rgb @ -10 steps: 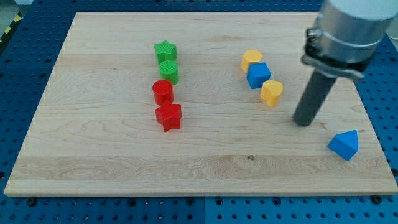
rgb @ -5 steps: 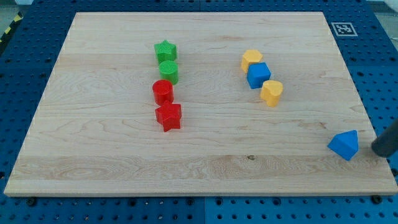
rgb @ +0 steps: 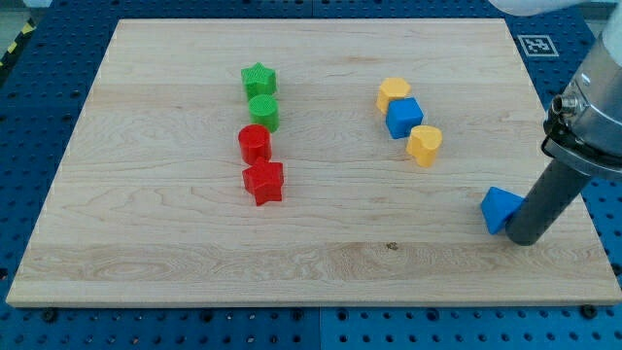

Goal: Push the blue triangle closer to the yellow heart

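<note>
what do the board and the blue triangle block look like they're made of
The board looks like pale, matte wood: grain lines and a small knot show. The blue triangle block, touching my tip on the tip's left in the view, looks like matte plastic, evenly coloured; its surface detail is too small to tell.

Right part of the blue triangle (rgb: 500,208) hidden behind the rod (rgb: 540,199), so full outline not readable. Contact between my tip (rgb: 522,239) and that block clear: rod overlaps it and has pushed it left. Upper arm housing (rgb: 593,97) cut off by the view's right edge and top. Square marker (rgb: 537,45) at the board's top right corner too small to read. Lower side of the blue cube (rgb: 403,118) partly covered by the yellow heart (rgb: 424,144). Board's (rgb: 146,243) bottom corners visible close to the view's bottom.
</note>
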### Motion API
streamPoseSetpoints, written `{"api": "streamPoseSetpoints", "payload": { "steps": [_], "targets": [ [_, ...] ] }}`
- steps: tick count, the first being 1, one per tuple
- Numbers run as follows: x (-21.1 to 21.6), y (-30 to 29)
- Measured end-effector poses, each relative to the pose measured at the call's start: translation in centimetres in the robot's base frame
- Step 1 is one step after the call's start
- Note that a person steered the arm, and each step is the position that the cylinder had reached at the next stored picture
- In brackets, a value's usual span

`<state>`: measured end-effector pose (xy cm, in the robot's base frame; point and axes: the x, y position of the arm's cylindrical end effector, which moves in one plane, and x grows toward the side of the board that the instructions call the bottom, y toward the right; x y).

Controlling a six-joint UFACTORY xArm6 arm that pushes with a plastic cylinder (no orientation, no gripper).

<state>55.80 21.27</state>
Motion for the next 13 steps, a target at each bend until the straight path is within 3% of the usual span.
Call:
{"api": "streamPoseSetpoints", "payload": {
  "steps": [6,9,13],
  "targets": [
    [-2.8,-1.4],
    [-6.4,-3.3],
    [-7.0,-4.7]
  ]
}}
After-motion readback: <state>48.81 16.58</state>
